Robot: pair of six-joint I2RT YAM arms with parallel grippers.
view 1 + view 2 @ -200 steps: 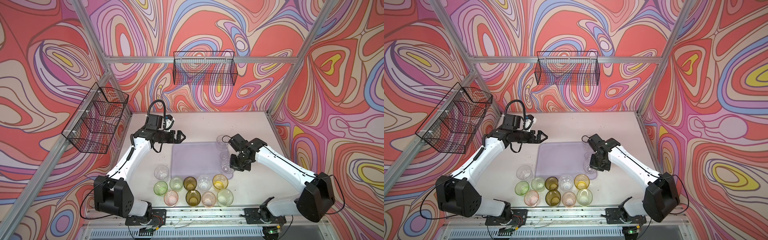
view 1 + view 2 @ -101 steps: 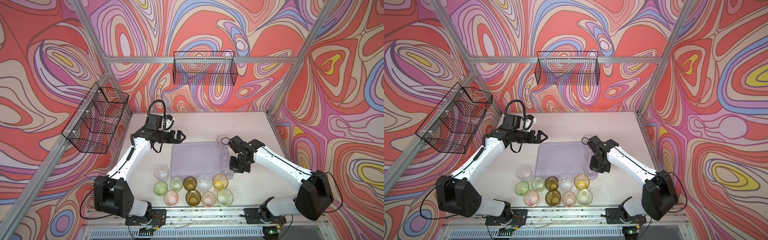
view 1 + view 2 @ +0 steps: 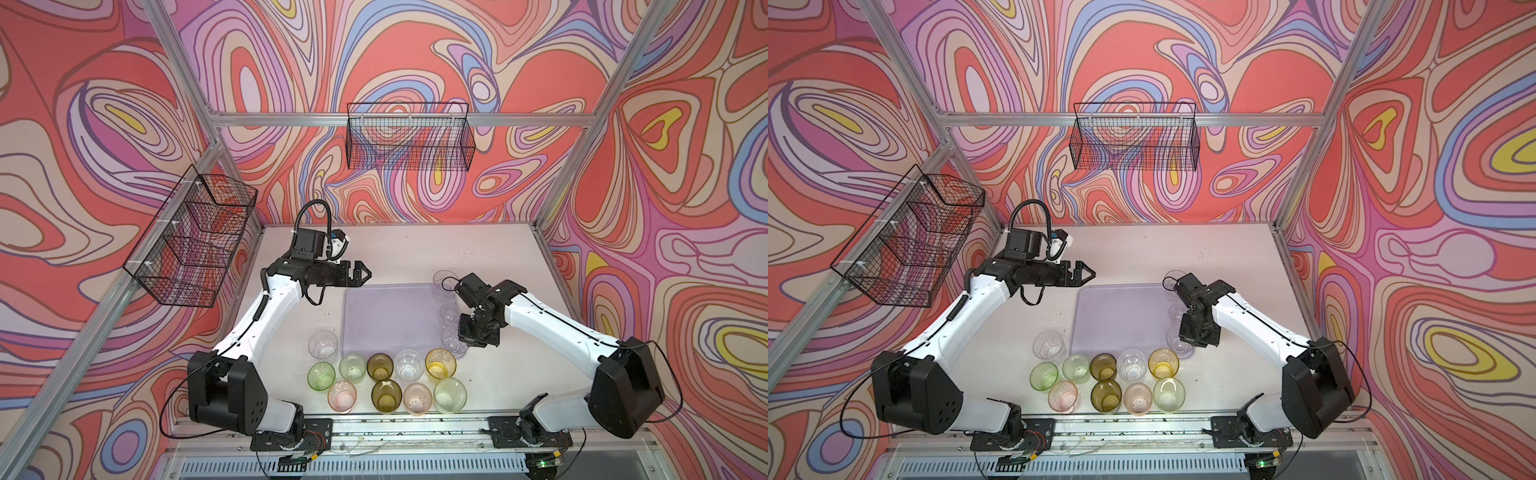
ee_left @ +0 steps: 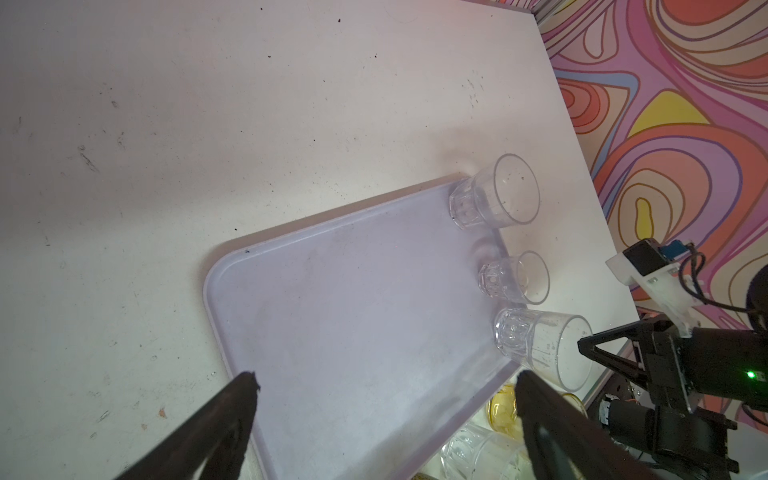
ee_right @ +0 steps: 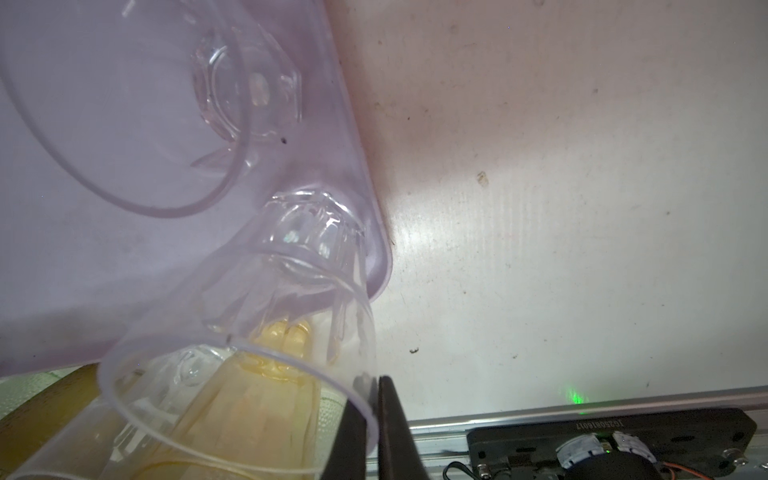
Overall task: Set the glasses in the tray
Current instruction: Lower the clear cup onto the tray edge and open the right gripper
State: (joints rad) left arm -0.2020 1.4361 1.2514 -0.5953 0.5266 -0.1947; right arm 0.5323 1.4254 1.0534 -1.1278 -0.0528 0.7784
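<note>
Three clear glasses (image 3: pixel 448 311) stand along the right edge of the tray (image 3: pixel 386 316), right gripper (image 5: pixel 372 409) clamped on the rim of the nearest glass (image 3: pixel 451 347) at the near corner, left gripper (image 3: pixel 363 272) jaws wide apart above the table (image 3: pixel 415 249), ten tumblers (image 3: pixel 386 396) untouched in front.

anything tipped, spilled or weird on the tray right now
Nothing is spilled or toppled. The three clear glasses stand along the right edge of the tray. The nearest glass sits tight in the near corner with the right end effector shut on its rim; whether it leans slightly is hard to tell.
</note>
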